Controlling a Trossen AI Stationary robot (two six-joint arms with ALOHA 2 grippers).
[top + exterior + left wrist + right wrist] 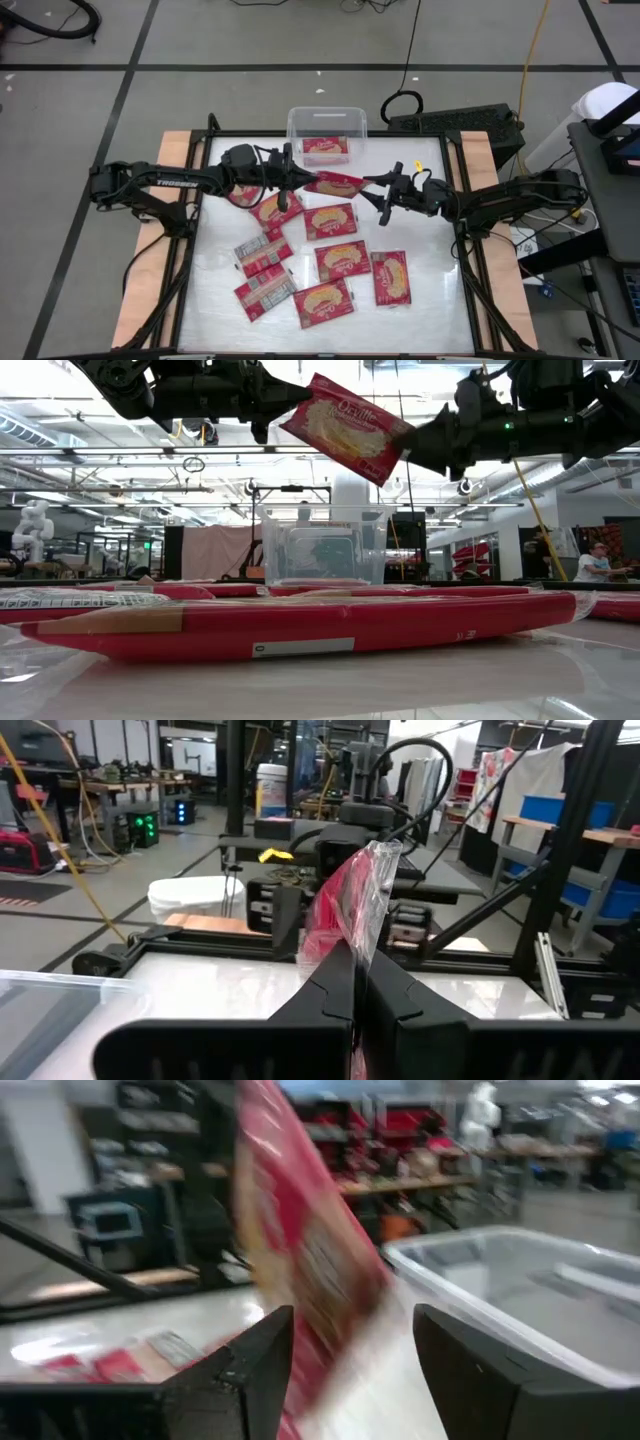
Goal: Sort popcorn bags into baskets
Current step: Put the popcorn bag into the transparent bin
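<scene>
Above table, bag (335, 182) between left fingers (352, 982).

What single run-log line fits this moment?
left tool: shut on raised popcorn bag | right tool: open beside bag | clear bin: one bag inside | other bags on table

Robotics lab, workbenches (110, 790) with gear, open ceiling trusses (200, 455) (industrial hall), white humanoid robot (30, 525)
</scene>
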